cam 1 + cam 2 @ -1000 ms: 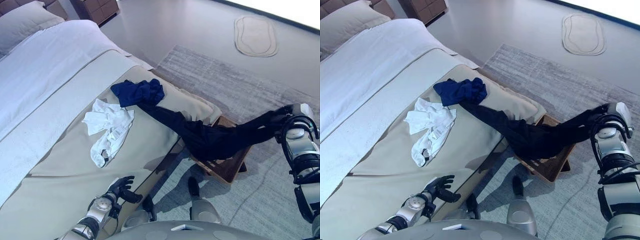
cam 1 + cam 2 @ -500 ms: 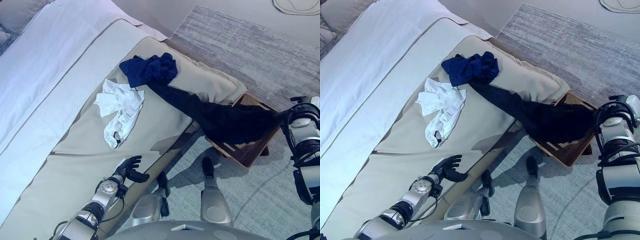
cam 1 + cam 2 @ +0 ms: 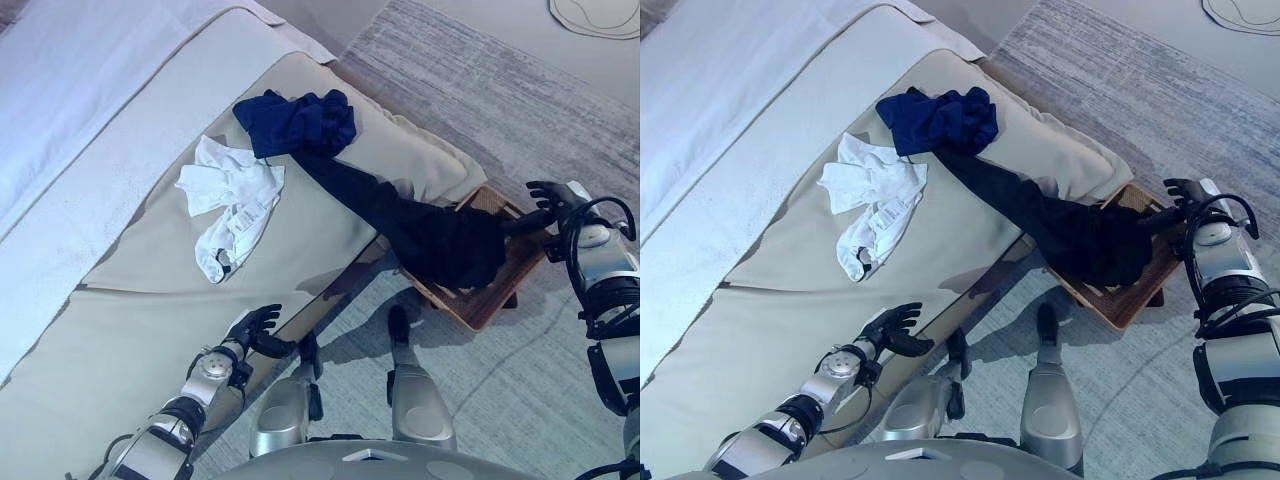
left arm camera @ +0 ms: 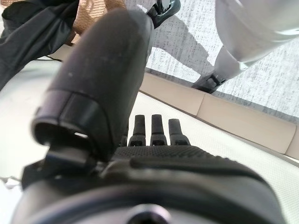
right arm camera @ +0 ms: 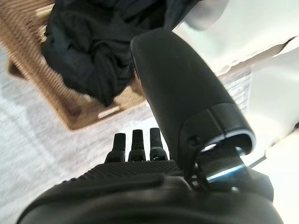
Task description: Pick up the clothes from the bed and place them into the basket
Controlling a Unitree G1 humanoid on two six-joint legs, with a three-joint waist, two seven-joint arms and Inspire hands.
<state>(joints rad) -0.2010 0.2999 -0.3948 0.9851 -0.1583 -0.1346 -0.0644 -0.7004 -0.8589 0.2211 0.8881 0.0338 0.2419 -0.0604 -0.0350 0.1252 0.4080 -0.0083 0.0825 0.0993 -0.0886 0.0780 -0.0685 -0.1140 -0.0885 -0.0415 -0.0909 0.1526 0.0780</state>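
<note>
Now my right hand (image 3: 1185,200) is released above the basket (image 3: 1137,295), left hand (image 3: 890,330) relaxed at the bed (image 3: 970,250) edge. Black trousers (image 3: 1070,235) bunch in the basket, one leg trailing onto the bed; I'd gather that in first.

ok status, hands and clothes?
Right hand open above basket. Black garment half in basket, trailing off bed. Left hand idle, empty. Blue, white clothes remain.
</note>
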